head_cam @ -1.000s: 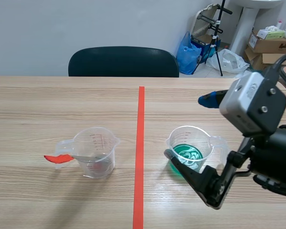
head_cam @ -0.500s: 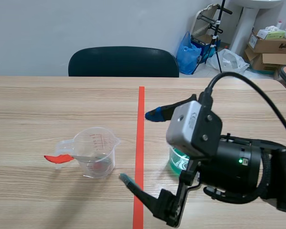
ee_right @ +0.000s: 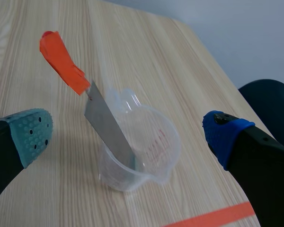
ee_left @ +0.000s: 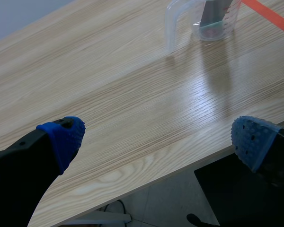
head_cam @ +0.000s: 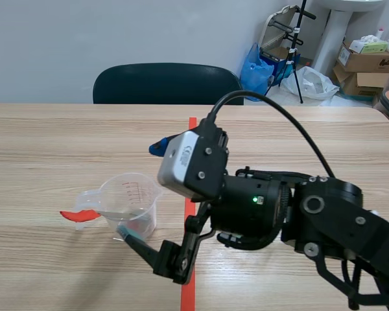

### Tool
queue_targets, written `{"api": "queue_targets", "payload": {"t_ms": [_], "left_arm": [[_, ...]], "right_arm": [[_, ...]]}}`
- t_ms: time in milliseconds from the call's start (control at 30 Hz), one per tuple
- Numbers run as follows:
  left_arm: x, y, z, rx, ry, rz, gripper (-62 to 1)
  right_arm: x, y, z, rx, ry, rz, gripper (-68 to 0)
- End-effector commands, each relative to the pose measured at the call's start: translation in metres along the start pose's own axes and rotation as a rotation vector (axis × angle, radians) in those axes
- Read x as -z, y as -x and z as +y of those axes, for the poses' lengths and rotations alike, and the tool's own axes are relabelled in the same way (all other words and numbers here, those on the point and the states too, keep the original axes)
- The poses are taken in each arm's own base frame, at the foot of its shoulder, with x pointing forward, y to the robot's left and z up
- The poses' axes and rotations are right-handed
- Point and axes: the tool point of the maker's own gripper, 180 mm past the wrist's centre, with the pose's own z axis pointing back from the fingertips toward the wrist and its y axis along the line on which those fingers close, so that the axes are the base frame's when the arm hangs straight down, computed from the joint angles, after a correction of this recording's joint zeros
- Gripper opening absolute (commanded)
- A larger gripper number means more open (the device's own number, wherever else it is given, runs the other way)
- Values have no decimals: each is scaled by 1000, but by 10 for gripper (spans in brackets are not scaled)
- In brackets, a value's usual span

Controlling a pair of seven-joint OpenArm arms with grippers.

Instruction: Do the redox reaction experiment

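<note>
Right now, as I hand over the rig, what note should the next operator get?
Left gripper: open, holding nothing, over the table's near edge.
Right gripper: open, short of the clear cup, not gripping.
Metal strip with orange-red handle leans inside that cup, left of the tape line.
Done: strip in cup. Left: likely grip cup or strip, then carry on.

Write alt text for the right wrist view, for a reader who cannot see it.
A clear measuring cup stands on the wooden table ahead of the right gripper, whose jaws stand open. A flat metal strip with an orange-red end leans inside the cup, that end sticking out above the rim.
</note>
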Motion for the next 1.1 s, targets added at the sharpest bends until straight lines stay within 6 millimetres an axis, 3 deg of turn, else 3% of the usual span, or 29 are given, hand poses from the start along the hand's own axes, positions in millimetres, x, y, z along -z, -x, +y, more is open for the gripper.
{"api": "queue_targets", "payload": {"t_ms": [0, 500, 900, 933, 1067], "left_arm": [[3, -10, 0, -8, -4, -41, 14], [3, -10, 0, -8, -4, -37, 14], [3, -10, 0, -8, -4, -37, 14], [3, -10, 0, -8, -4, -37, 14], [3, -9, 0, -8, -4, -37, 14]], "right_arm": [[5, -11, -5, -6, 6, -42, 4], [45, -24, 10, -14, -46, -89, 4], [50, -25, -3, -43, 27, -78, 4], [50, -25, -3, -43, 28, -78, -8], [49, -24, -7, -52, 48, -77, -233]]}}
